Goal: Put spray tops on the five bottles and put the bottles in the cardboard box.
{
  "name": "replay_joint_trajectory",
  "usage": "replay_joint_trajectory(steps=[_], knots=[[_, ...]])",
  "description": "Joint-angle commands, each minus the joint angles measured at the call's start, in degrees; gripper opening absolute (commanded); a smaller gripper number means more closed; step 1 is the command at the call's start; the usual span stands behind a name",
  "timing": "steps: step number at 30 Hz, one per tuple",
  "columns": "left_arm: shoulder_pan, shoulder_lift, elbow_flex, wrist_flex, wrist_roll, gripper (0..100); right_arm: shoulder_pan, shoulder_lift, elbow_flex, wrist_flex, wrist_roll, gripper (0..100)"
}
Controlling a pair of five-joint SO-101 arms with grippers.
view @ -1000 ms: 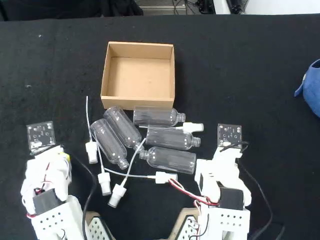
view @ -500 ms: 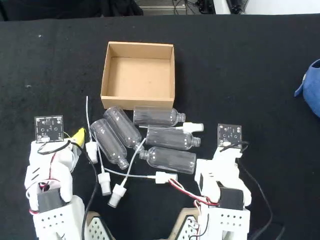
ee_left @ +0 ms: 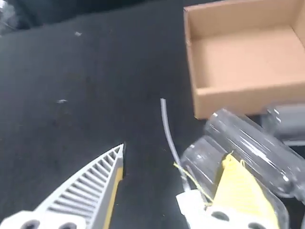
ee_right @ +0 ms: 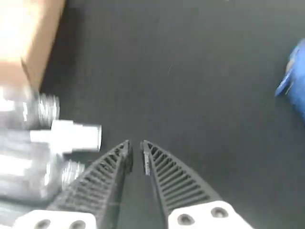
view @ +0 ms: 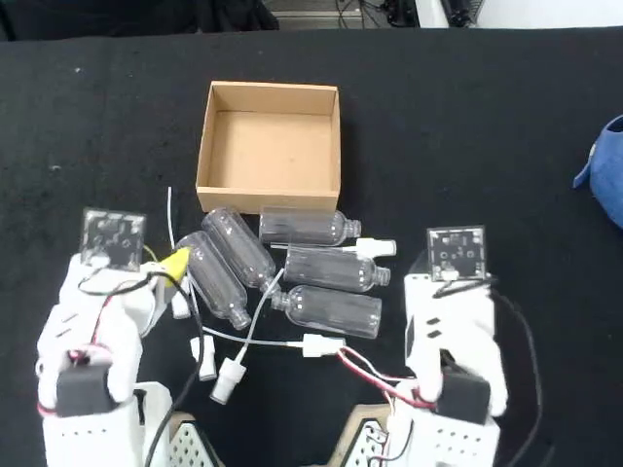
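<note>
So left gripper (ee_left: 174,152) is partly open, right gripper (ee_right: 136,144) nearly pinched shut, both empty. Five clear plastic bottles (view: 321,268) piled just by the brown cardboard box (view: 204,146) w/ white spray tops (view: 321,344) tangled among them, so imo a finger could snag a tube or roll a bottle; bare black table (view: 487,146) on the right side gives room tho
</note>
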Motion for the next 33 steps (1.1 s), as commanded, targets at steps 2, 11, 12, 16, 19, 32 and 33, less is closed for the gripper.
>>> replay_joint_trajectory(steps=[2,11,12,16,19,32,33], knots=[[5.2,23.2,-13.1,-2.6,-0.9,21,-2.9,-5.5,-11.3,3.2,0.7,2.6],[5.7,54.5,-26.2,-2.5,-0.7,21,-13.8,0.0,-18.3,4.9,-0.4,2.6],[5.7,56.8,-27.1,-2.5,-0.5,21,-14.3,2.6,-19.9,4.5,-1.6,2.6],[5.7,63.1,-30.0,-2.5,3.9,21,-16.0,16.6,-27.3,3.4,-4.4,2.6],[5.7,65.6,-32.4,-2.5,6.9,21,-19.3,27.5,-31.0,3.5,-6.4,2.7],[-1.7,70.8,-32.6,-4.7,8.3,21,-22.6,37.9,-17.2,-10.9,-13.5,2.7],[-2.5,70.8,-32.5,-4.6,6.5,21,-22.6,37.9,-16.8,-11.1,-13.5,2.7]])
